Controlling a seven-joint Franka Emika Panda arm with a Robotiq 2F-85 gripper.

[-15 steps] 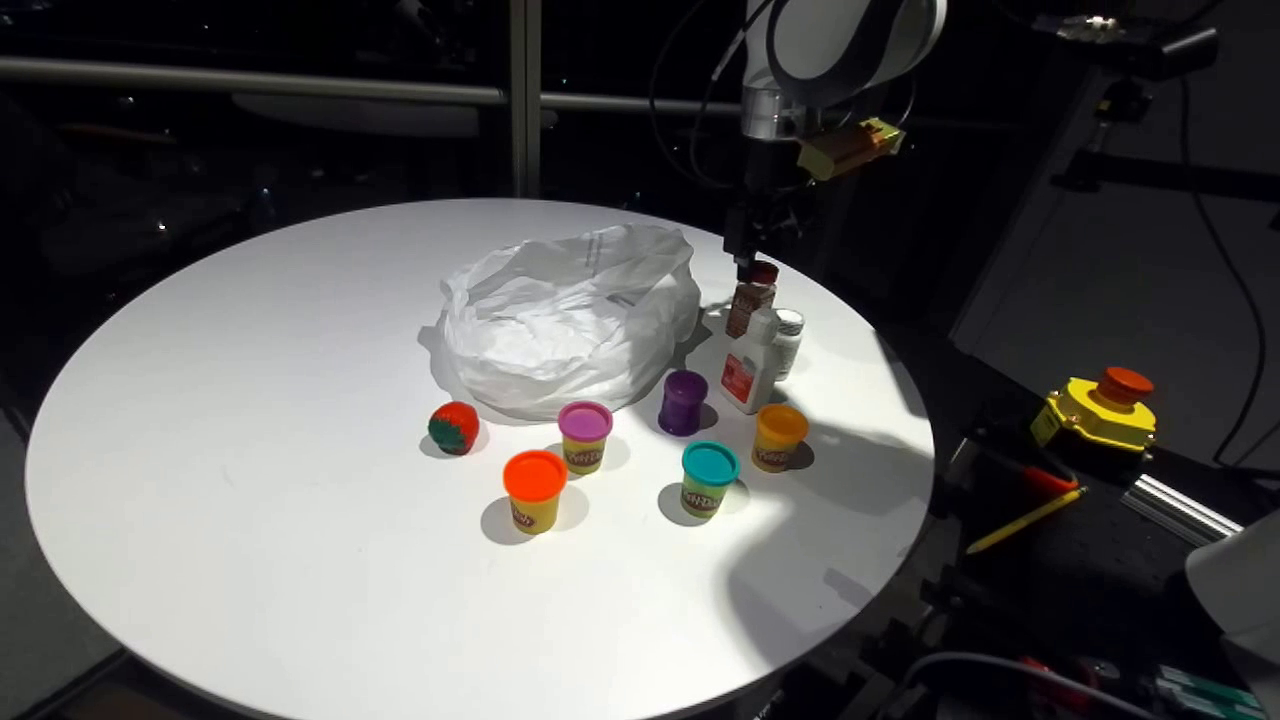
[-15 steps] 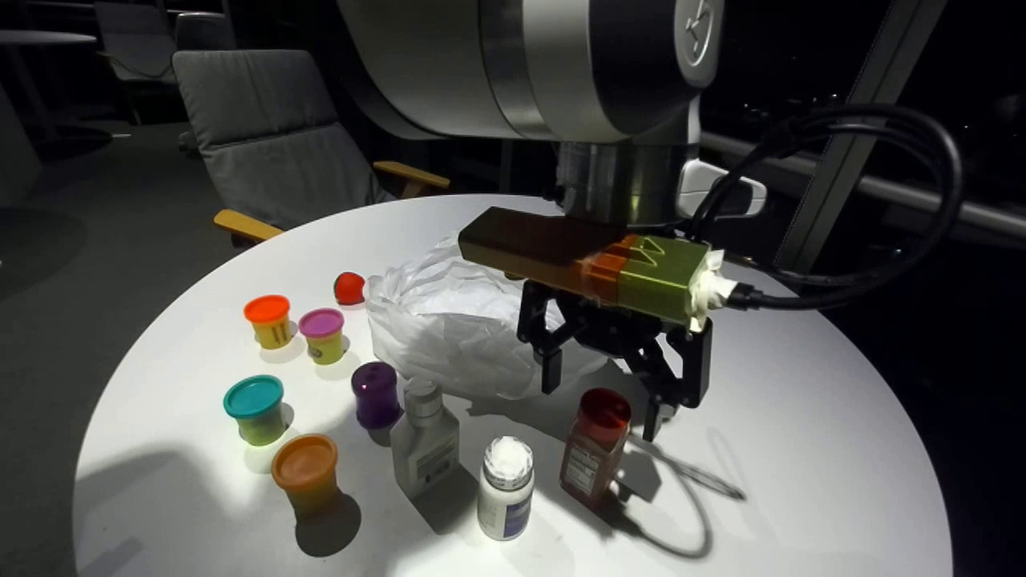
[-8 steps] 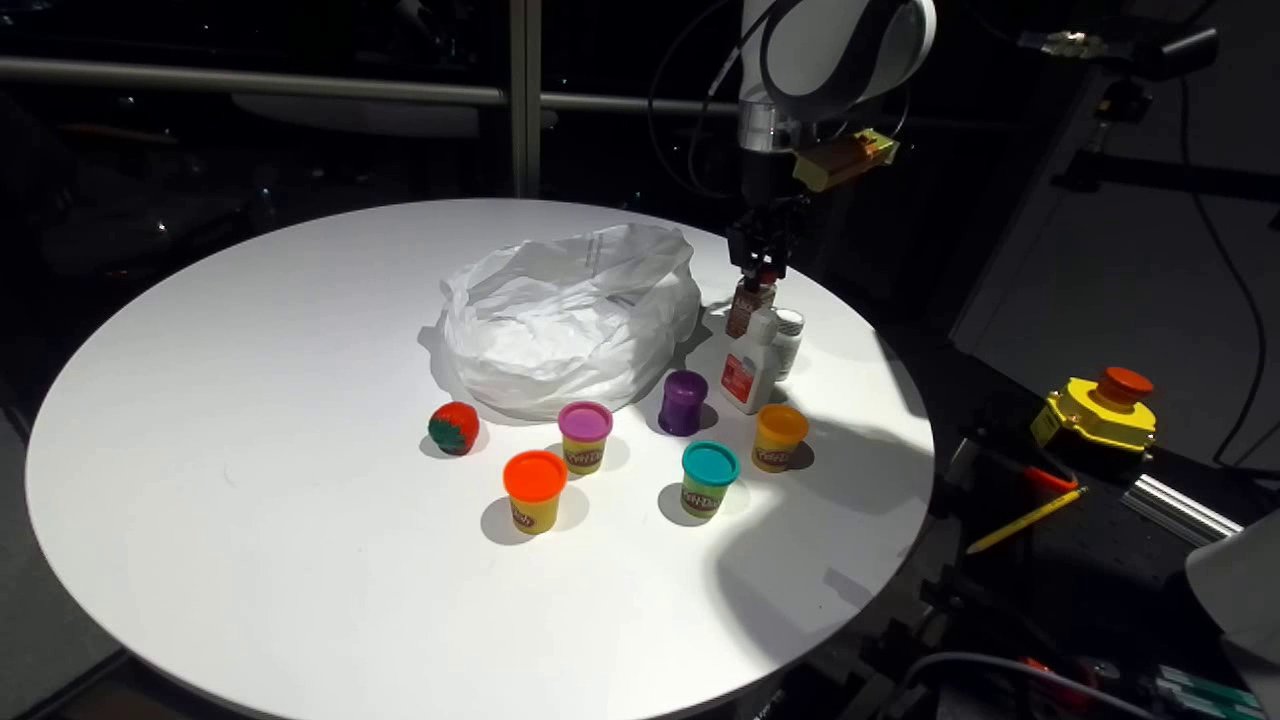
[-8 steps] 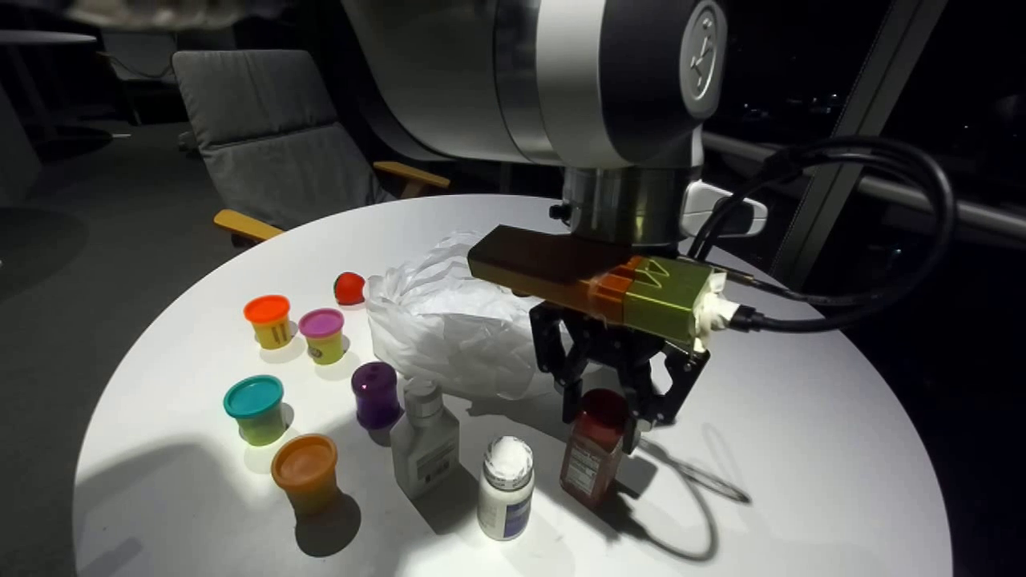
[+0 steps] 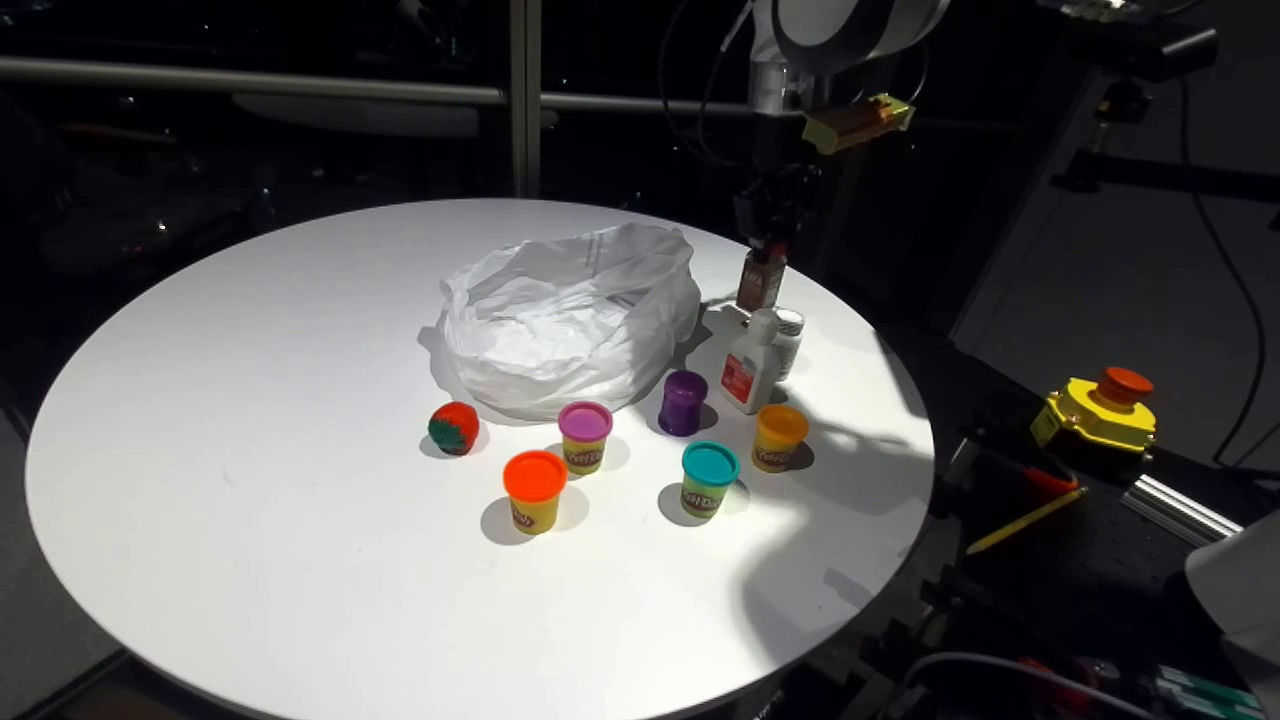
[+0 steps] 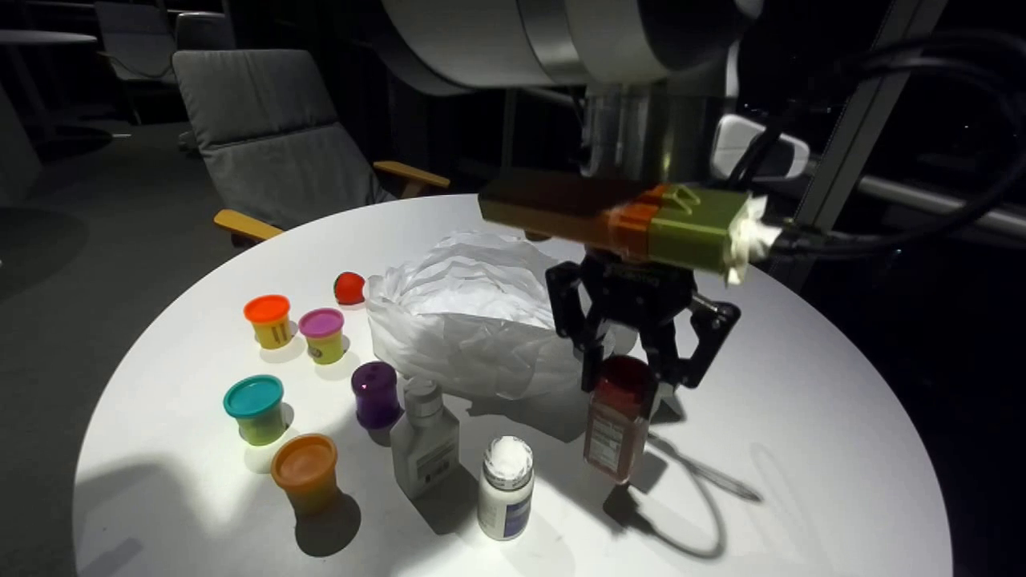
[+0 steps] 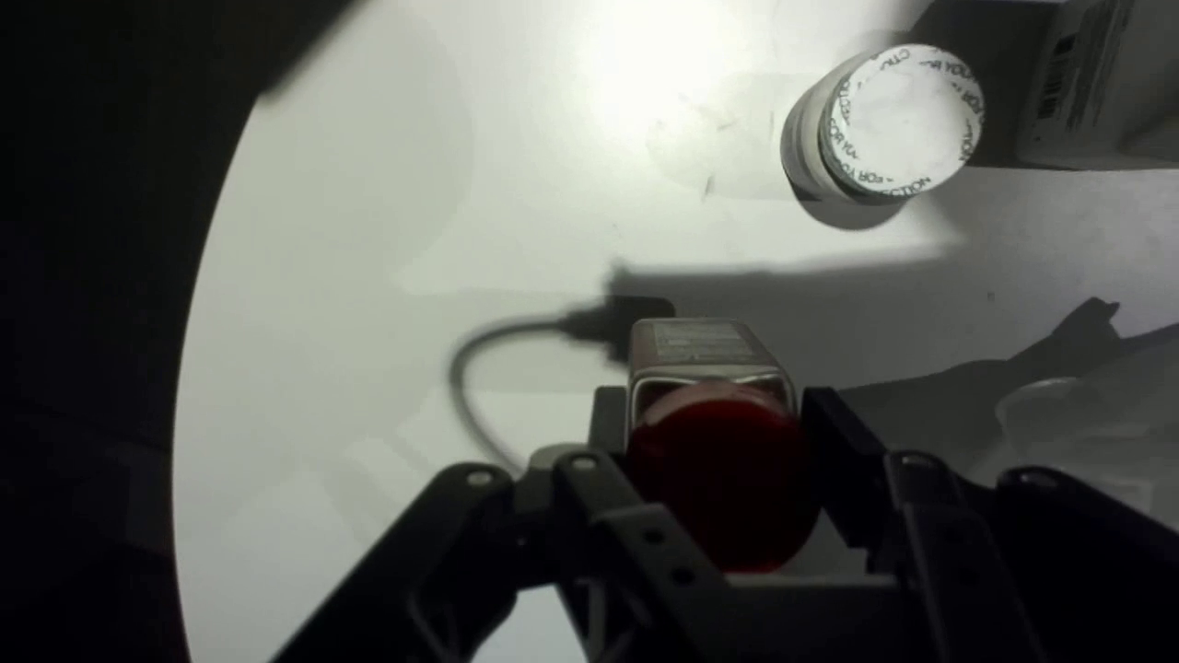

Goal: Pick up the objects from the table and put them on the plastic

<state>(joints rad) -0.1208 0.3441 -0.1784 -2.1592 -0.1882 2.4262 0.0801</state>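
Observation:
My gripper [image 6: 624,390] is shut on the red cap of a dark red, square bottle [image 6: 614,437]. In an exterior view the bottle hangs a little above its shadow, tilted slightly. From the wrist view, both fingers press the cap's sides. The plastic is a white bag [image 5: 490,375], standing open on the round white table [image 5: 300,560]. In front of it are a strawberry [image 5: 454,428], a red-lidded tub [image 5: 535,490], a pink-lidded tub [image 5: 584,437], a purple jar [image 5: 683,403], a teal-lidded tub [image 5: 709,480] and an orange tub [image 5: 778,437].
Close to the held bottle stand a white pill bottle [image 6: 505,489] and a white flat bottle with a red label [image 5: 750,365]. A grey armchair [image 6: 264,144] is beyond the table edge. A yellow stop button box [image 5: 1095,412] sits off the table.
The gripper came down over the red-capped bottle, closed on its cap, then rose with it. The bottle is now off the table; the other objects stayed put.

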